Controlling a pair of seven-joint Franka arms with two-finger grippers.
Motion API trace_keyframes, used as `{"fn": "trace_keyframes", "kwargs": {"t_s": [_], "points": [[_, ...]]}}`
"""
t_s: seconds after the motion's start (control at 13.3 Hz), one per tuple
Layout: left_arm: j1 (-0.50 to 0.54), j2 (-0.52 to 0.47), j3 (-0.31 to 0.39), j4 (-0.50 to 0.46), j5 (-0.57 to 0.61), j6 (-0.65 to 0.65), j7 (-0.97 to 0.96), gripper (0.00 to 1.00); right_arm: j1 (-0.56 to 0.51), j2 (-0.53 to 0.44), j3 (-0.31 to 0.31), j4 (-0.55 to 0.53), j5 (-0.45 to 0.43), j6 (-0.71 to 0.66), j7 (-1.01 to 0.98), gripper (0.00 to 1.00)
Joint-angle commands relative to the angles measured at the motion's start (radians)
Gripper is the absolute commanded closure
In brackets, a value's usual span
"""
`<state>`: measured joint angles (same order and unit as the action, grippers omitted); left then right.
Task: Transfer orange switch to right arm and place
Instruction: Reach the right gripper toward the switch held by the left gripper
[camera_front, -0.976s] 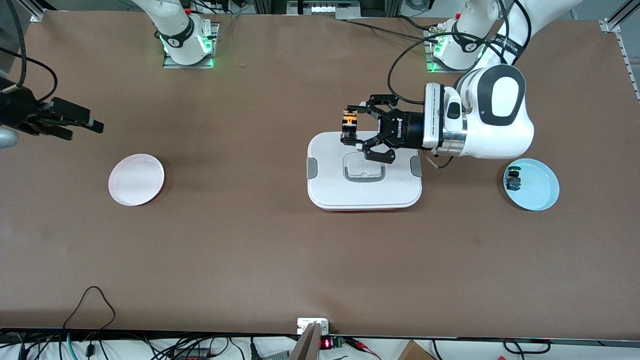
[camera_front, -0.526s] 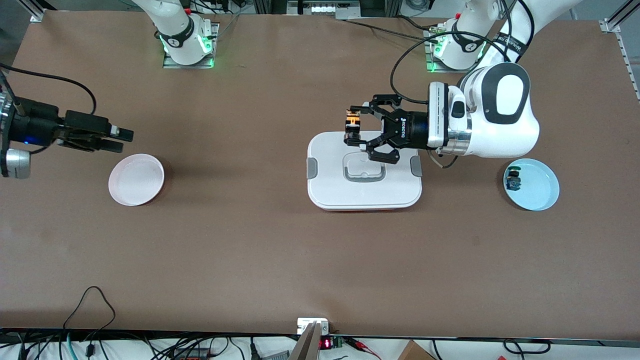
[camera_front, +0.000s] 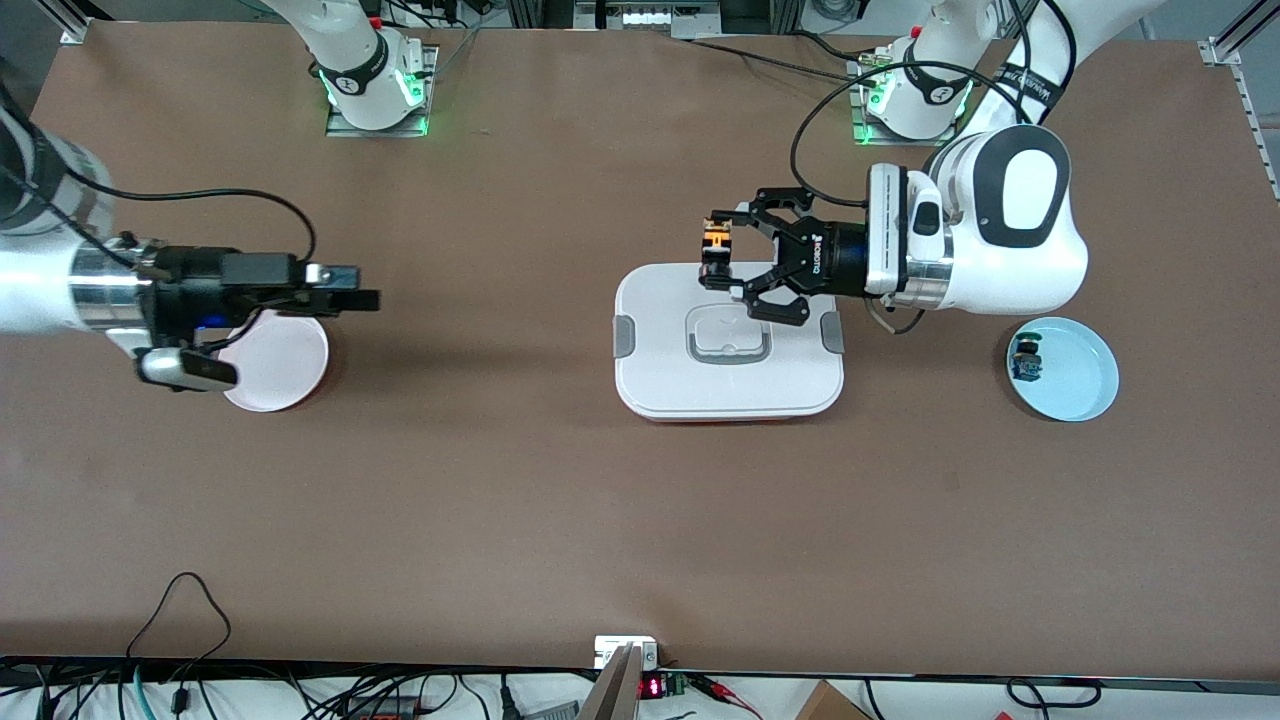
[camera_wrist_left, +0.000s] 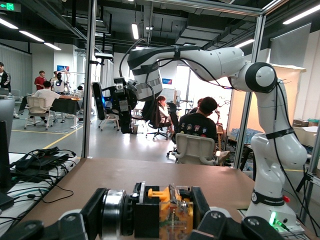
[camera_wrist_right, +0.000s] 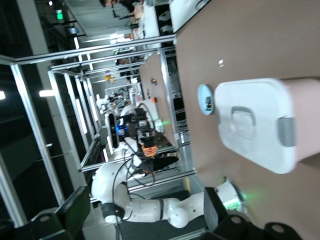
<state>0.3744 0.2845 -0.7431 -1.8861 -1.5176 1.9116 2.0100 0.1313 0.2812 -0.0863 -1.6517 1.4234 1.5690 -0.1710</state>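
pickup done: left tool (camera_front: 722, 262) clamped on the orange switch (camera_front: 717, 243), held in the air over the white lidded box (camera_front: 728, 345) at mid-bench. right tool (camera_front: 340, 287) fingers apart, empty, over the pink plate (camera_front: 277, 360), well apart from the switch. left to do: handover, then placing, likely on that plate.

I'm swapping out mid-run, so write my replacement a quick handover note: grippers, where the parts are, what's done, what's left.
Left gripper: shut on the orange switch, held over the white lidded box.
Right gripper: open, empty, over the table beside the pink plate.
Blue plate holds a blue-green part.
Done: switch picked up.
Left: hand it to the right gripper and place it, probably on the pink plate.
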Motion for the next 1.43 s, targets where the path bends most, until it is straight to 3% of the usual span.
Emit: {"fn": "trace_keyframes", "kwargs": {"t_s": [0.0,0.23,0.45,0.75,0.98,1.2,1.35], "points": [[0.058,-0.079,-0.012,-0.068,-0.038,-0.068,-0.007,1.00,0.103,0.009,-0.004,-0.011,0.119,0.048,-0.008,0.00],[0.060,-0.080,-0.012,-0.068,-0.036,-0.069,-0.007,1.00,0.204,0.024,-0.003,-0.007,0.143,0.176,-0.005,0.00],[0.060,-0.080,-0.012,-0.068,-0.036,-0.072,-0.007,1.00,0.270,0.061,0.000,-0.004,0.280,0.194,-0.015,0.00],[0.061,-0.082,-0.013,-0.067,-0.036,-0.072,-0.005,1.00,0.346,0.116,0.000,-0.002,0.399,0.255,-0.133,0.00],[0.069,-0.080,-0.013,-0.065,-0.036,-0.075,-0.002,1.00,0.392,0.128,0.002,0.001,0.419,0.308,-0.143,0.00],[0.069,-0.080,-0.013,-0.064,-0.036,-0.074,-0.002,1.00,0.494,0.147,0.003,0.038,0.422,0.478,-0.160,0.00],[0.069,-0.080,-0.013,-0.062,-0.036,-0.074,-0.002,1.00,0.533,0.153,0.003,0.049,0.427,0.517,-0.151,0.00]]}}
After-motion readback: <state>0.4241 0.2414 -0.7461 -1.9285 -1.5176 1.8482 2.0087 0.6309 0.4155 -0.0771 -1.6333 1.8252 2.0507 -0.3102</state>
